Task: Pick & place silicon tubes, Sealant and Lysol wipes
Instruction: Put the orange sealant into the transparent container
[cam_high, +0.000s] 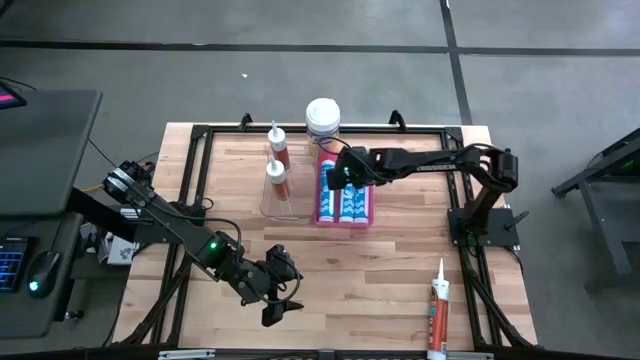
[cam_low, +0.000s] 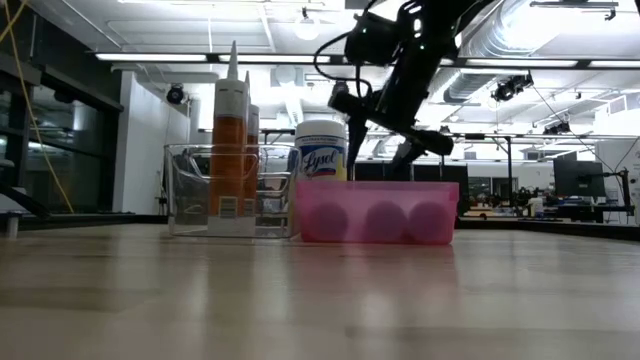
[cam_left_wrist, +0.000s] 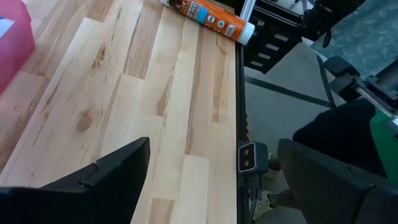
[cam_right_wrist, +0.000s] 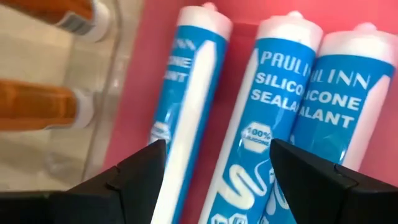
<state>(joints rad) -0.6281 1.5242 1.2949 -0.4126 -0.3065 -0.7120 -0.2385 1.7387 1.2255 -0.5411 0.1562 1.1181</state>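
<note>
Three blue-and-white silicone cartridges (cam_right_wrist: 267, 112) fill the right wrist view, lying side by side in the pink tray (cam_right_wrist: 146, 74). The right gripper (cam_right_wrist: 217, 180) hangs directly above them with its fingers spread wide and nothing between them. Neither finger touches a cartridge. The left and middle cartridges sit partly in line with the gap between the fingers; the right one lies to the side of that gap. The cartridge bases are cut off by the picture edge, and the printed labels read only in part.

Beside the right gripper, just past the tray wall, stands a clear bin (cam_high: 278, 195) holding two upright orange sealant tubes (cam_high: 276, 160). In the right wrist view these tubes are blurred and cropped. The Lysol wipes (cam_high: 322, 118) canister stands upright just beyond the right gripper, behind the far end of the pink tray. In the low view, the tray wall hides its base and the arm crosses part of its lid.

The left gripper (cam_high: 282, 300) waits near the front of the table (cam_high: 400, 290), well apart from the tray. Its fingers are spread and hold nothing. Ahead of it, near the table edge, lies one more orange sealant tube (cam_left_wrist: 208, 17), partly cut off in the left wrist view.
</note>
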